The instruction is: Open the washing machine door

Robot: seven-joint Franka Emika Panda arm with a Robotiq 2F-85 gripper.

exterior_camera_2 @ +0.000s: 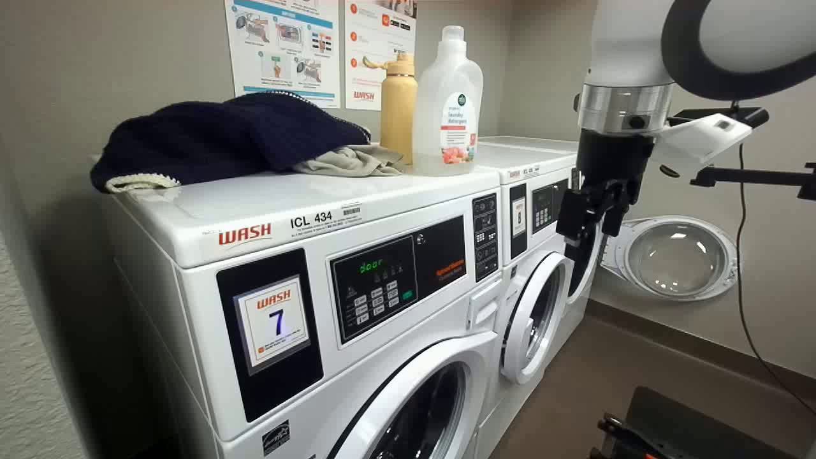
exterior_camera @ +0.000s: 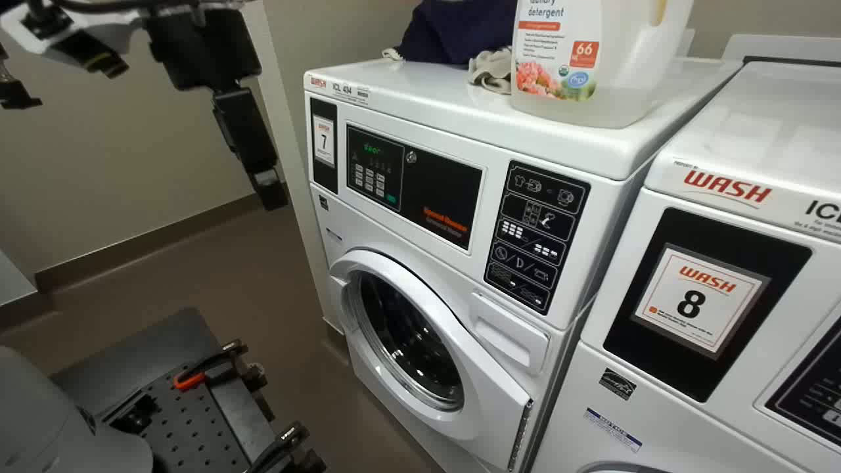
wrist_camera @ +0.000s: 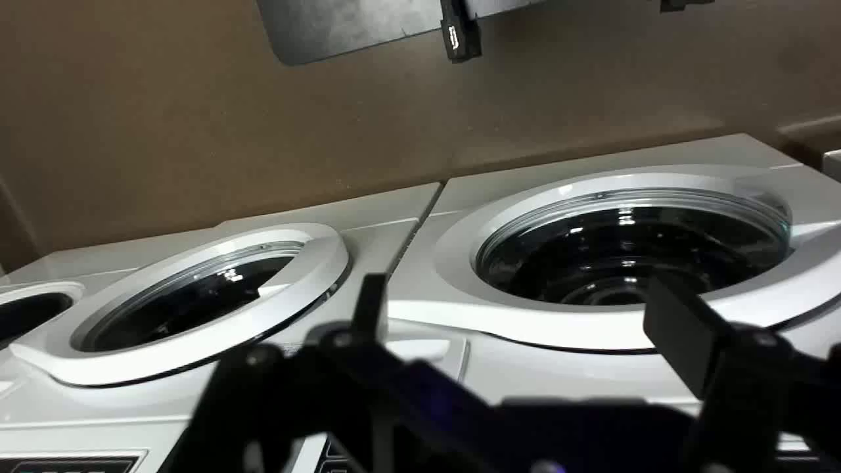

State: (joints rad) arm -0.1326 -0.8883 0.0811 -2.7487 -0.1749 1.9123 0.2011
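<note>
Brown floor (exterior_camera: 276,263) is stretching before the washing machine (exterior_camera: 453,263), giving you open room between its front and the black platform (exterior_camera: 158,345). Your gripper (wrist_camera: 519,314) is hanging in the air, clear of the machine, and its two fingers are standing wide apart. You are seeing the washing machine door (exterior_camera: 410,341) low on the machine's front, its broad rim reaching close to both side edges. Washer 8 (exterior_camera: 732,387) is standing close alongside, leaving only a thin gap. Up top, a detergent bottle (exterior_camera_2: 446,108) is standing near the front edge.
</note>
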